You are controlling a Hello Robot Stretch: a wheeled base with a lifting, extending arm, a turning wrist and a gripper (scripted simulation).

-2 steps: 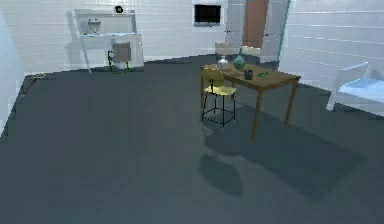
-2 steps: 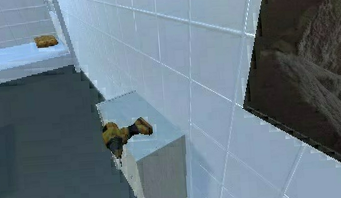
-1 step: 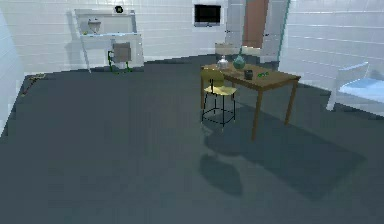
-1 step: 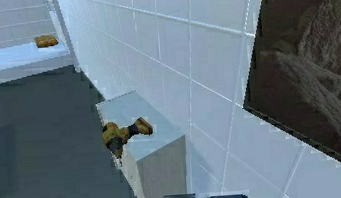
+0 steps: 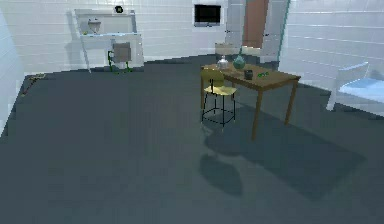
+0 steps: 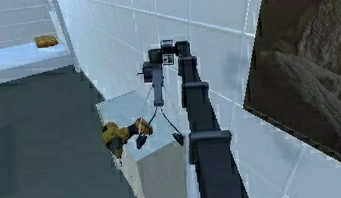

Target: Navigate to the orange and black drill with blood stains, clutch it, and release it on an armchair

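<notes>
**Arm side view, near to far.** At the bottom edge we see the arm (image 6: 211,156), a dark square bar running up along the white tiled wall (image 6: 124,30). Just left of it stands a pale box-shaped stand (image 6: 164,176). At the stand's upper left corner is the orange and black drill (image 6: 121,137). We cannot tell whether it rests on the stand's top or lies clear of it, and any stains are too small to make out. Above and just right of the drill is the gripper (image 6: 156,106), its dark body beside the arm's far end and its thin fingers pointing down toward the stand. The fingers are spread wide open, and the gripper holds nothing; the drill lies to their left. On the wall to the right hangs a large dark brown picture (image 6: 312,67). Farthest off, at upper left, a pale flat surface (image 6: 10,60) bears a small orange-brown thing (image 6: 44,41).

**Forward view, near to far.** Bare dark floor (image 5: 120,165) comes first. Beyond it a yellow chair (image 5: 218,92) stands at the left end of a wooden table (image 5: 284,79), which carries a glass vase (image 5: 240,63). At the right edge is a white-framed seat (image 5: 360,90). Against the far wall we see a white desk (image 5: 105,40), a dark wall panel (image 5: 207,14) and a brown door (image 5: 256,22)
</notes>
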